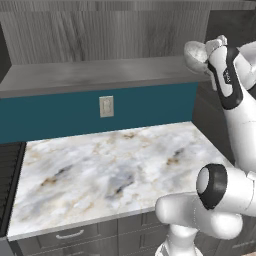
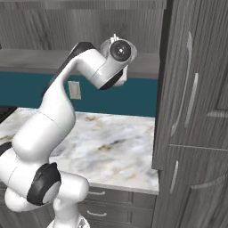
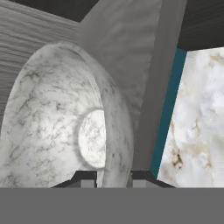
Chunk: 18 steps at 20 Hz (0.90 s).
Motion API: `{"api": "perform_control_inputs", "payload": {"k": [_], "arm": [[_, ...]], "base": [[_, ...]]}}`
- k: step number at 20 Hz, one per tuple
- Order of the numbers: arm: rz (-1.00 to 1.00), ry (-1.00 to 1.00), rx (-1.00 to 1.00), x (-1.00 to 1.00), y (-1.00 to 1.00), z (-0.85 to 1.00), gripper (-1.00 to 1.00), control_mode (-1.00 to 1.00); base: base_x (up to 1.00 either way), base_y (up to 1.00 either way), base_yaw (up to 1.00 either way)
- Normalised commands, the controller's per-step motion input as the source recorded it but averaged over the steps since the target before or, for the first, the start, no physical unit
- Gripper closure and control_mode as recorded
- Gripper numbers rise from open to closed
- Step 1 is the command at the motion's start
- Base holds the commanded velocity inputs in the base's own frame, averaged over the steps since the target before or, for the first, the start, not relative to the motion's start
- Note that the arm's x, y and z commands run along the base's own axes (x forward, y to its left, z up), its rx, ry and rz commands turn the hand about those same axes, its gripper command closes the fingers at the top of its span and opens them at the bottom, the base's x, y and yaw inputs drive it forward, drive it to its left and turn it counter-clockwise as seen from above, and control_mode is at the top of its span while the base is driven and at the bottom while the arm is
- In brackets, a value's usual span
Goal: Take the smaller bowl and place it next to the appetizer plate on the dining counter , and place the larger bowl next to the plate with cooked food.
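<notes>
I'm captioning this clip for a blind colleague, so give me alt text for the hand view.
A grey-white marbled bowl looms close, its rim pinched between the two dark jaws at the bottom of the picture. Behind it runs a grey shelf, with a teal wall strip and a marble worktop to the right.

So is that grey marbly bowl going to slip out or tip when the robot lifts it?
It might tip. The gripper pinches only the thin rim of the bowl, so the rest hangs off to one side. Its smooth, stone-like look suggests it is stiff, maybe slippery and heavy for its size. It would probably chip if dropped.
</notes>
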Motion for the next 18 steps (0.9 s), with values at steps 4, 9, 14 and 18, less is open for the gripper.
{"api": "perform_control_inputs", "payload": {"k": [4, 9, 14, 18], "arm": [[-0.05, -0.16, 0.0, -1.0, 0.15, 0.1, 1.0, -1.0], [-0.02, -0.03, -0.1, -1.0, 0.19, 0.29, 1.0, -1.0], [0.03, 0.18, -0.17, -1.0, 0.09, 0.48, 1.0, -1.0], [0.16, 0.31, -0.12, -1.0, 0.04, 0.1, 1.0, -1.0]], "base": [[0.0, 0.0, 0.0], [0.0, 0.0, 0.0], [0.0, 0.0, 0.0], [0.0, 0.0, 0.0]]}}
